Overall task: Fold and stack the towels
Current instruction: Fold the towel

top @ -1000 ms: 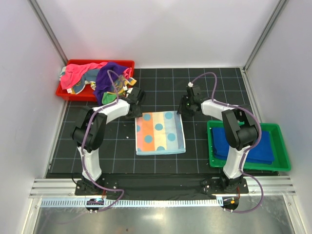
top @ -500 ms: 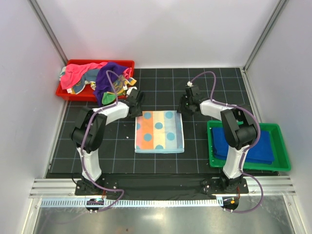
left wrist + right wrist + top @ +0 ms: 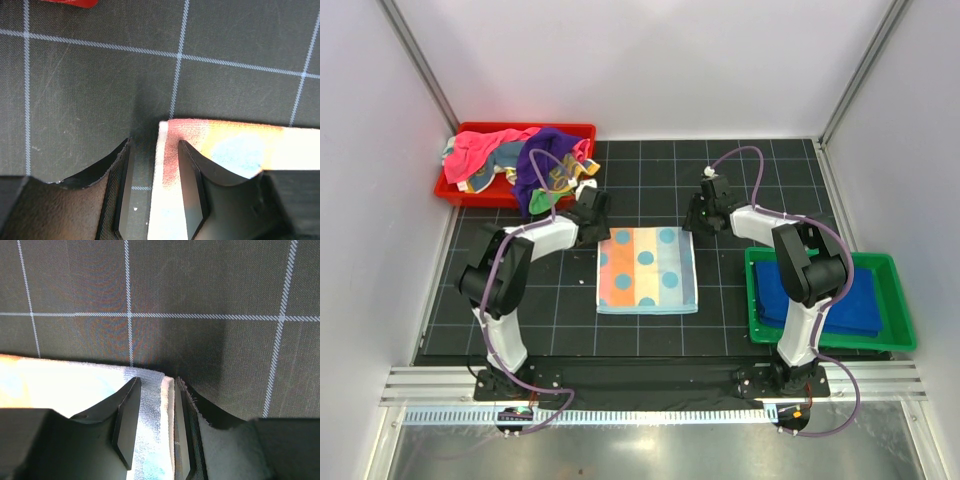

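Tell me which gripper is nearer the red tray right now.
Left. The left gripper is at the dotted towel's far left corner, just in front of the red tray. The right gripper is at the towel's far right corner, farther off to the right.

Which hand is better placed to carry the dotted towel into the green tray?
Right, probably. The right hand stands at the far right corner of the dotted towel, and the green tray holding the blue towel lies on that side. The left hand is at the far left corner, farther away.
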You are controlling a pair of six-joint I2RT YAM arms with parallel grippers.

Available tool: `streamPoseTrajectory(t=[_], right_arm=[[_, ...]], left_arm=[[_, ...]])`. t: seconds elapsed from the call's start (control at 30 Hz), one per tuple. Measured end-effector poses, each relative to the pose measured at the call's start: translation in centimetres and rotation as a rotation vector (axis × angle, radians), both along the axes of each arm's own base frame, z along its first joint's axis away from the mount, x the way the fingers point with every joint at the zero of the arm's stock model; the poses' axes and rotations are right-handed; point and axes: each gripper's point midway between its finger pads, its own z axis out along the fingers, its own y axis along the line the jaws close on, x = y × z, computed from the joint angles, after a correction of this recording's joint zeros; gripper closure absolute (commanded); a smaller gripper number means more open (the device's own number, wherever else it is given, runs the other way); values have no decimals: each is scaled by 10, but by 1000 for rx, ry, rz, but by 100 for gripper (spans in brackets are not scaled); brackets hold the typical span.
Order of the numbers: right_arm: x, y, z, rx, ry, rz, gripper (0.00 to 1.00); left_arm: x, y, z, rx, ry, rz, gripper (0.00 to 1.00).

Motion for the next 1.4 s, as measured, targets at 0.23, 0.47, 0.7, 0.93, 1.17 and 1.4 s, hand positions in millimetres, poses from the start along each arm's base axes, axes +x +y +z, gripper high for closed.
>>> streamPoseTrajectory(t=[0.23,0.47,0.7,0.93,1.17,1.4], right_arm=[[0,0,-1,0,3,2,69],[-1,0,-3,-2,8,1,76],[-1,0,-4,-2,9,2,83],[-1,-1,-4,-5,8,0,87],[2,-1,1,-6,-8,-5,87],[9,0,42,26,-113,-9,87]], left_arm=[[4,-6,3,-40,-14,-18,56],[8,-10,2,-62,-24,-23,64],[11,-10,0,-64,-30,-22,80],[14,-11,-1,-69,-38,-21,96],[16,-10,1,-67,-45,-17,100],[22,-12,36,-93,-121,-21,100]])
